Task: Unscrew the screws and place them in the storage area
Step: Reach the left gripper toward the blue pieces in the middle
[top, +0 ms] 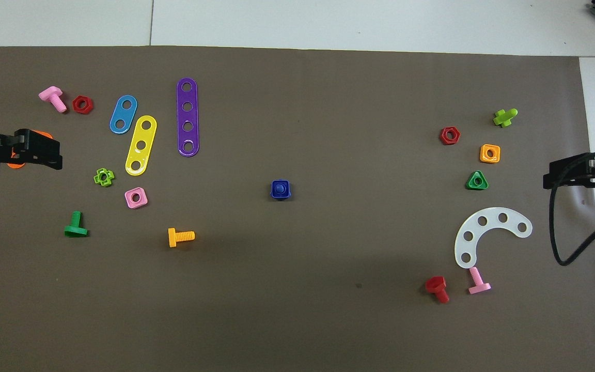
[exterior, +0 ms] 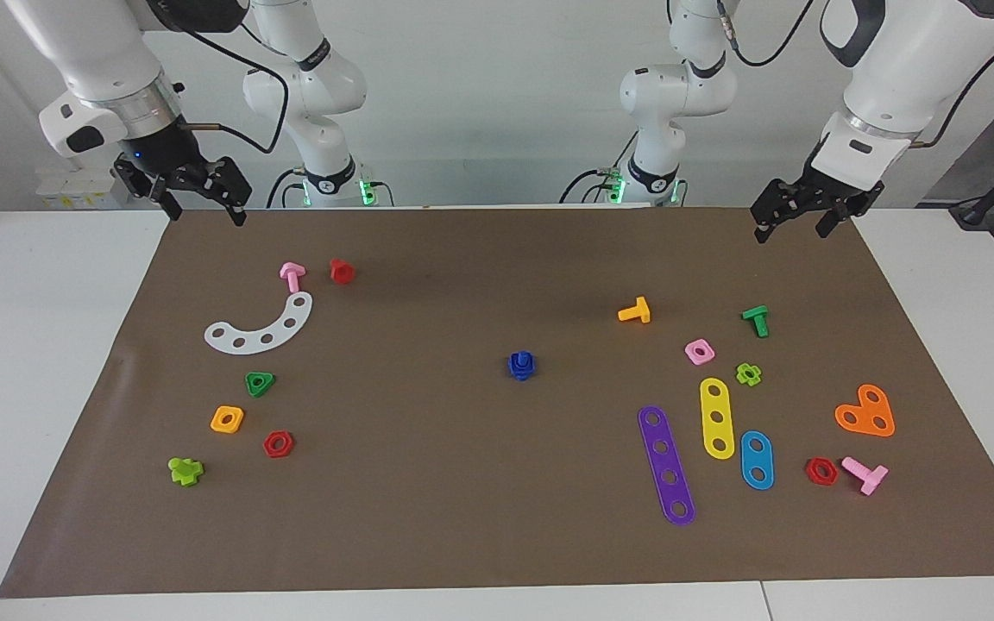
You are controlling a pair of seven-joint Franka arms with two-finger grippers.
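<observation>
Hiding part of the orange heart plate [top: 14,164] overhead, the left gripper [exterior: 795,220] hangs spread, empty; right gripper [exterior: 199,203] likewise; the blue screw sits assembled mid-mat.

Two glossy white arms [exterior: 920,52], black joint bands, black grippers [exterior: 195,185], looping black cables [top: 576,232]

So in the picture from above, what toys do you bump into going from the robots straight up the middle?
Near to far: orange bolt → blue bolt and nut → purple strip.
</observation>
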